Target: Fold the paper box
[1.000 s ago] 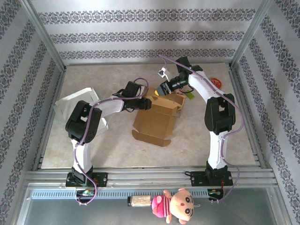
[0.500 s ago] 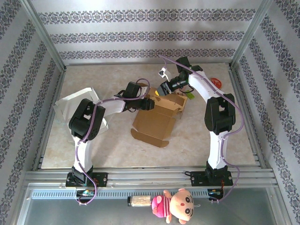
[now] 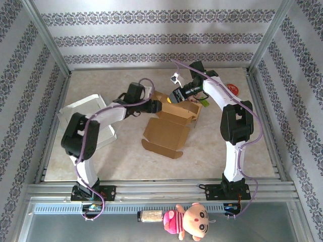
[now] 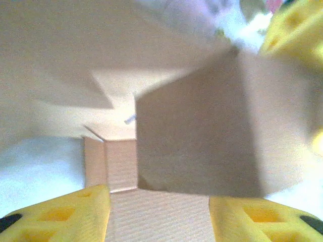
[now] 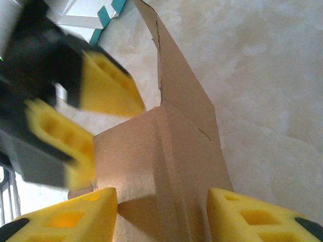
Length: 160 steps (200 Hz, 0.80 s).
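1. Sitting in the middle of the table (image 3: pixel 227 151), the paper box (image 3: pixel 166 132) is only half made. Its far end stands up in walls, and its near end lies flat with a lid tab (image 3: pixel 166 149).
2. The left gripper (image 3: pixel 155 106) is at the far left corner of the box. Its fingers (image 4: pixel 65 214) are apart, and a loose side flap (image 4: pixel 202 136) hangs in front of them. Nothing looks pinched.
3. The right gripper (image 3: pixel 171 98) is at the far edge of the box. Its fingers (image 5: pixel 257 217) sit on each side of a standing corner (image 5: pixel 161 146). It is not clear if they squeeze the corner or just sit around it.
4. The step now looks like tucking that flap inward so the wall can stand up.
5. To do it well, the left arm should push the flap slowly, along its crease, toward the inside of the box.
6. The right arm should hold its corner steady so the box does not slide or tip.
7. The two grippers are very close together above the far end of the box. They should move one at a time so they do not bump.
8. Pushing too hard could bend the thin card in the wrong place.
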{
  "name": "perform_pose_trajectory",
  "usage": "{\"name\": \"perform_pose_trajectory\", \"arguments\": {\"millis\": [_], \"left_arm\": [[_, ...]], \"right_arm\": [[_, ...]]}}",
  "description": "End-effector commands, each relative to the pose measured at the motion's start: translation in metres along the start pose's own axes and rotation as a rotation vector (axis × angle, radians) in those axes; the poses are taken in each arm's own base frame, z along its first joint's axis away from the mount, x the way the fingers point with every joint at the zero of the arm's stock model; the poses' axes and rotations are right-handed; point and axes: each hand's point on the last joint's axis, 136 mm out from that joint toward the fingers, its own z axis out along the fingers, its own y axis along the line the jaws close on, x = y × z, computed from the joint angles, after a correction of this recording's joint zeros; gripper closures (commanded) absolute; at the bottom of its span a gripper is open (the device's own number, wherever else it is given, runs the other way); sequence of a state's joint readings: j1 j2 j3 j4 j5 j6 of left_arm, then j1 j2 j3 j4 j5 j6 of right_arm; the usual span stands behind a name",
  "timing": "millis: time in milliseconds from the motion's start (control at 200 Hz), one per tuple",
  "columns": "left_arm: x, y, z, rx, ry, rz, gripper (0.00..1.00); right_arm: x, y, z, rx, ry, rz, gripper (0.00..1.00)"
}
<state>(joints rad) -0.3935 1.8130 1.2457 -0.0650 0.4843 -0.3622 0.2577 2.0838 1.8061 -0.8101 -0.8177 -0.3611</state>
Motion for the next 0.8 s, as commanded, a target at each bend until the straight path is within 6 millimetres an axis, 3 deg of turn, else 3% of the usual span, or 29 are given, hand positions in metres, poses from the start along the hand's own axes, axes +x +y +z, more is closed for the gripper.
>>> {"name": "perform_pose_trajectory", "arguments": {"millis": [0, 105, 245, 500, 645, 795], "left_arm": [[-0.030, 0.029, -0.043, -0.128, -0.029, 0.044, 0.46], [-0.042, 0.048, -0.060, -0.211, 0.021, 0.123, 0.45], [-0.044, 0.059, -0.059, -0.248, 0.163, 0.230, 0.44], [-0.046, 0.055, -0.032, -0.140, 0.297, 0.306, 0.40], [-0.051, 0.062, -0.016, -0.135, 0.305, 0.323, 0.40], [-0.049, 0.046, 0.001, 0.007, 0.292, 0.299, 0.44]], "right_arm": [[0.002, 0.001, -0.005, 0.029, 0.011, 0.004, 0.50], [0.003, 0.000, -0.005, 0.030, 0.011, 0.005, 0.49], [0.003, 0.001, -0.005, 0.027, 0.012, 0.007, 0.50], [0.004, 0.003, -0.005, 0.028, 0.013, 0.005, 0.49], [0.004, 0.005, -0.005, 0.025, 0.015, 0.003, 0.49], [0.003, 0.006, -0.005, 0.025, 0.015, 0.002, 0.49]]}}
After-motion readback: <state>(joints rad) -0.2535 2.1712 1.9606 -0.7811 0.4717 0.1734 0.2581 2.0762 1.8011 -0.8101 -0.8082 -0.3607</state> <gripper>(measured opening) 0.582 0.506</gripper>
